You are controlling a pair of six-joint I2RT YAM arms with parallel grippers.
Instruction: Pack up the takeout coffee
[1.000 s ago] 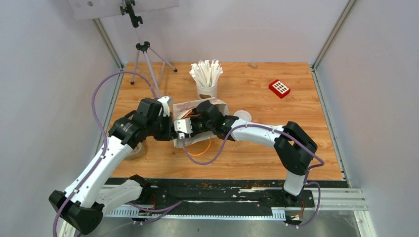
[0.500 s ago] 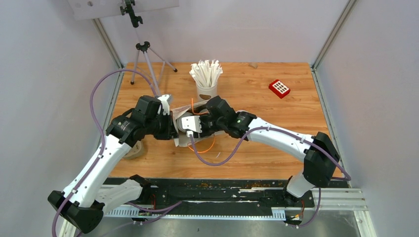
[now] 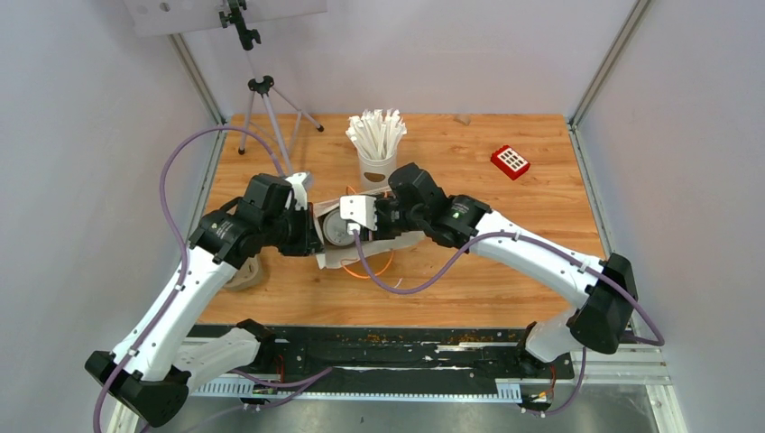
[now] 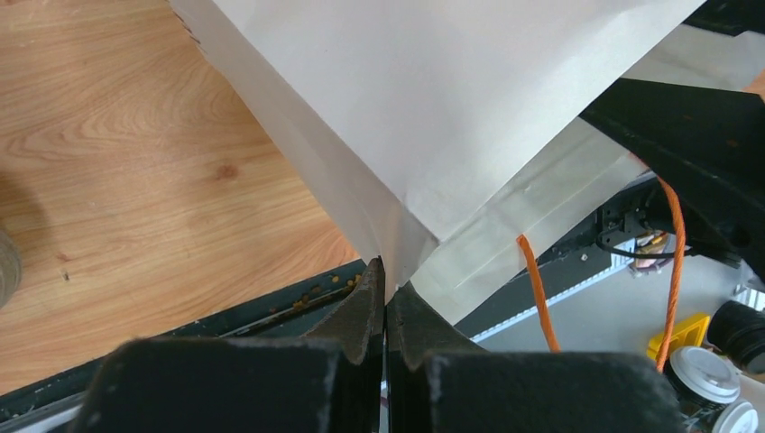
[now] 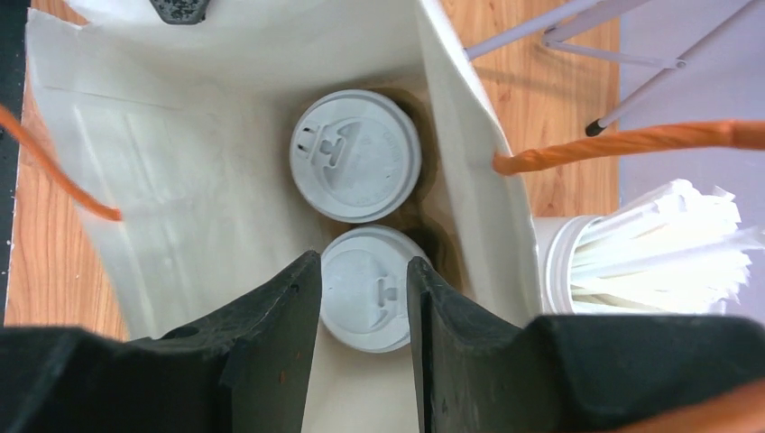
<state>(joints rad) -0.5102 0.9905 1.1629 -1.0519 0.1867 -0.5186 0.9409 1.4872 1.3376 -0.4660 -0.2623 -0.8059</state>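
Pinching a folded edge of the white paper bag (image 4: pixel 433 99), the left gripper (image 4: pixel 386 290) shows in the left wrist view with its jaws fully closed on the paper. The bag wall rises from the pinch. An orange cord handle (image 4: pixel 532 289) hangs beside it, above the wooden surface (image 4: pixel 135 135).

Right wrist view: the camera looks straight down into the bag mouth. Both takeout coffees stand inside, side by side and touching or nearly so: the upper lidded coffee cup (image 5: pixel 354 155) and the lower lidded coffee cup (image 5: pixel 374 289), against the bag's right wall. The right gripper (image 5: pixel 363 262) is partly open above the lower lid. The lid shows wider than the gap between the jaws, so the gripper appears to hold nothing. The white cup of paper-wrapped sticks (image 5: pixel 649 244) stands just outside the bag.

Top external view: the bag rests on the surface just in front of the cup of sticks. The left arm reaches forward from the near left with its elbow raised and its wrist turned in to the bag's left side. The right arm sweeps in a long arc from the near right, its wrist bent down over the bag mouth.

Judgement: the cups look packed, and the step in hand is clearing the right gripper. It is done well by lifting straight up along the bag's axis, with the jaws held apart and clear of lids and handles, while the left pinch braces the bag against tipping.
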